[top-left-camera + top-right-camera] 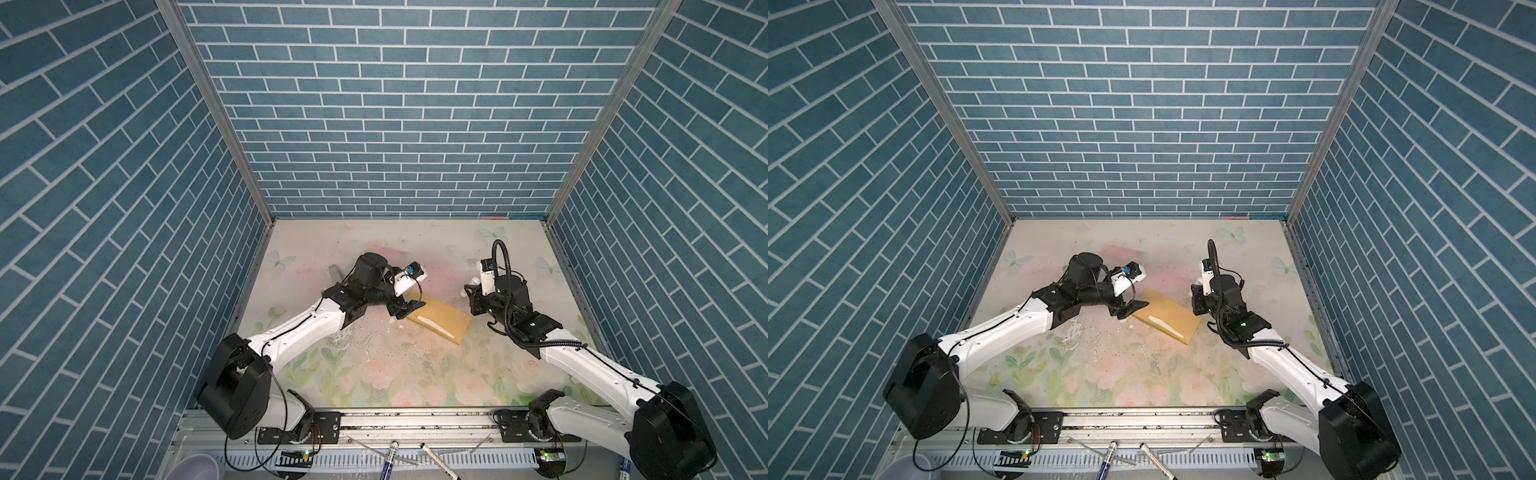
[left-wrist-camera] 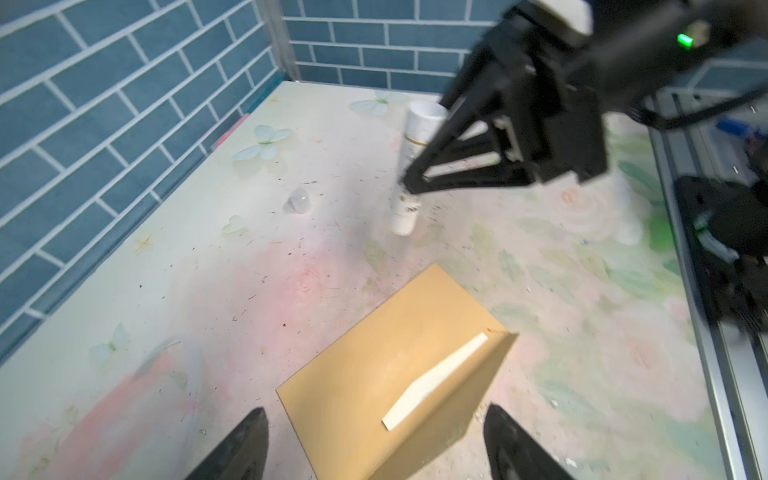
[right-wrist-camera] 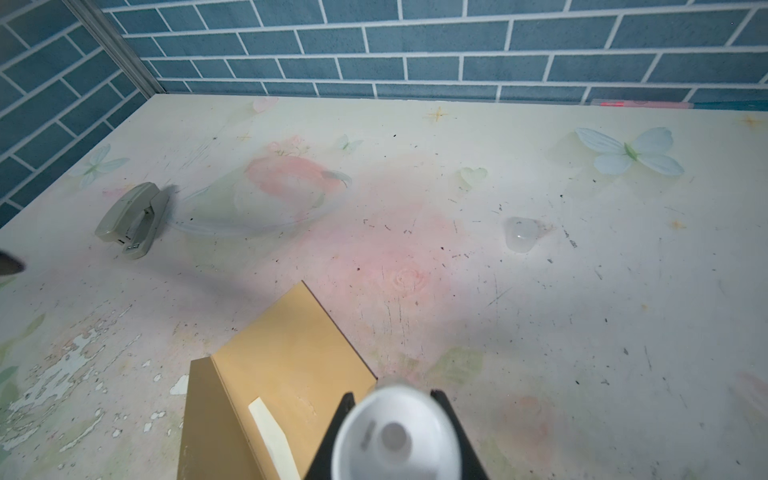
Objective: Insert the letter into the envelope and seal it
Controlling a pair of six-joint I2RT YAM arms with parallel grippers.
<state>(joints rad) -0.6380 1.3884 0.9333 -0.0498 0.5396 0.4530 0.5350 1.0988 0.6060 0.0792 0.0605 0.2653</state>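
Envelope (image 2: 365, 357) open, letter (image 2: 436, 380) edge peeking out

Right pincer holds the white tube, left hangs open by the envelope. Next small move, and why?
Probably lower the right pincer so the white tube meets the envelope at its open flap: a clear cap lies on the table, and the open left pincer could steady it.

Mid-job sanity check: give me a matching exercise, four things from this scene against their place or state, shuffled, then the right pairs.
Things:
1. envelope
2. white tube
3. stapler
4. left gripper

Place or state:
A. held in the right gripper
B. open, at the envelope's end
C. mustard, flat on the table, near its middle
D. grey, toward its far left

Pairs: 1-C, 2-A, 3-D, 4-B
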